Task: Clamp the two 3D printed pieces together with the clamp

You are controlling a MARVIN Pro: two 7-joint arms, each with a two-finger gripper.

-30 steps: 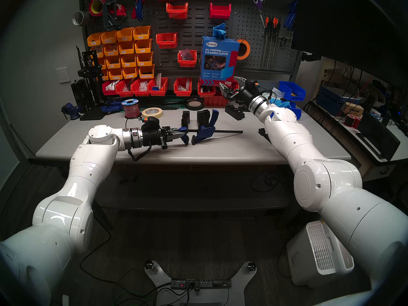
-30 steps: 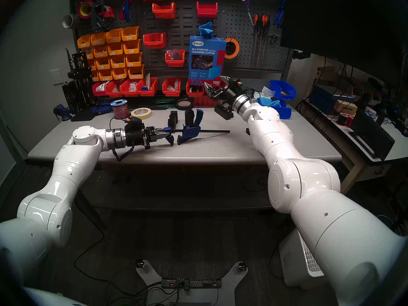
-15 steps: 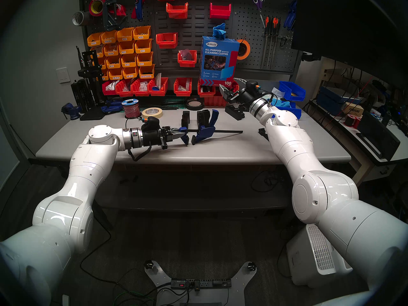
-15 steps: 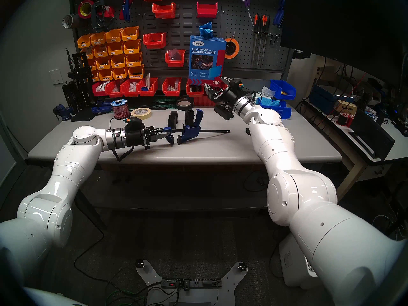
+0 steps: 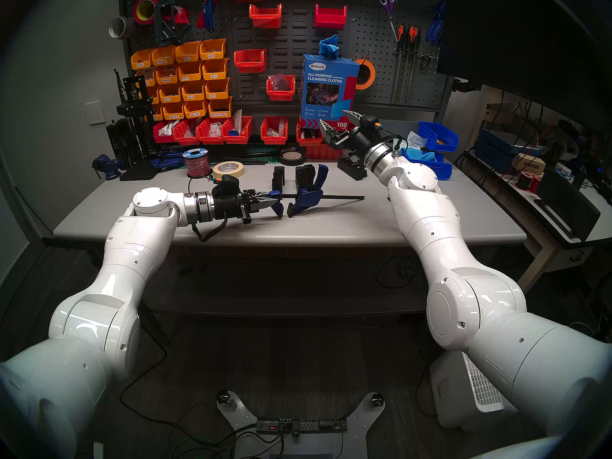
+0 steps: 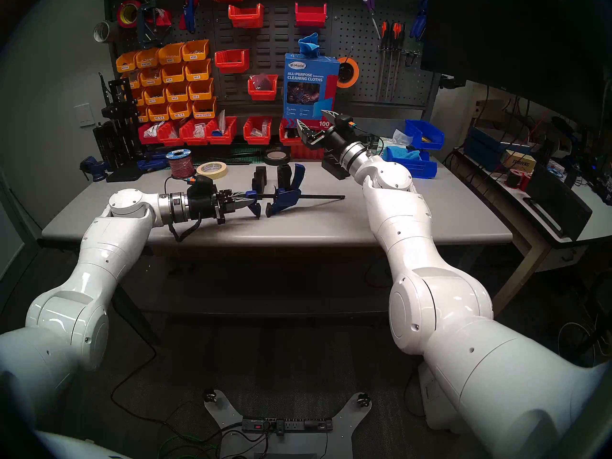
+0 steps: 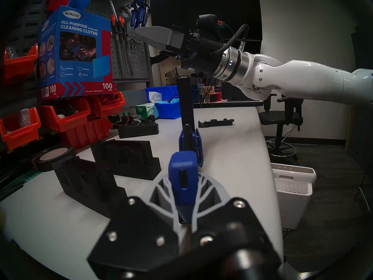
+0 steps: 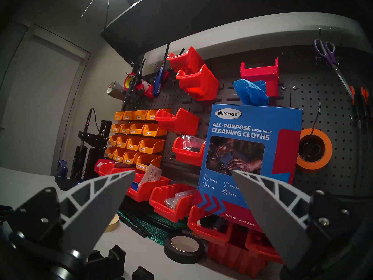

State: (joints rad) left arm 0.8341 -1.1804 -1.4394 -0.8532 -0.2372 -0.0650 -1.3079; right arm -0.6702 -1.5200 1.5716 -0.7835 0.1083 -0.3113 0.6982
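**Left claw** (image 5: 269, 201): gripping the fixed end of the clamp (image 5: 306, 196), its fingers (image 7: 210, 190) pinching the blue end block. It is holding the tool level just above the desk (image 5: 331, 226), probably so the bar stays steady while the pieces get set between the jaws.

**Clamp**: reaching out ahead of the left claw, black bar running on beyond the sliding jaw, trigger handle pointing up. The jaws are standing apart with nothing between them.

**Two printed pieces** (image 5: 279, 178) (image 5: 304, 176): standing upright on the desk just behind the clamp, a little beyond the left claw's tips and to its far side, with a gap between them. Neither is touching a clamp jaw as far as can be told.

**Right claw** (image 5: 336, 122): spread wide, carrying nothing, tilting upward in front of the cleaning-cloth box (image 5: 328, 87), well above and beyond the pieces. It is likely the free hand for moving them.

**Status**: clamping not yet begun; pieces remaining loose.
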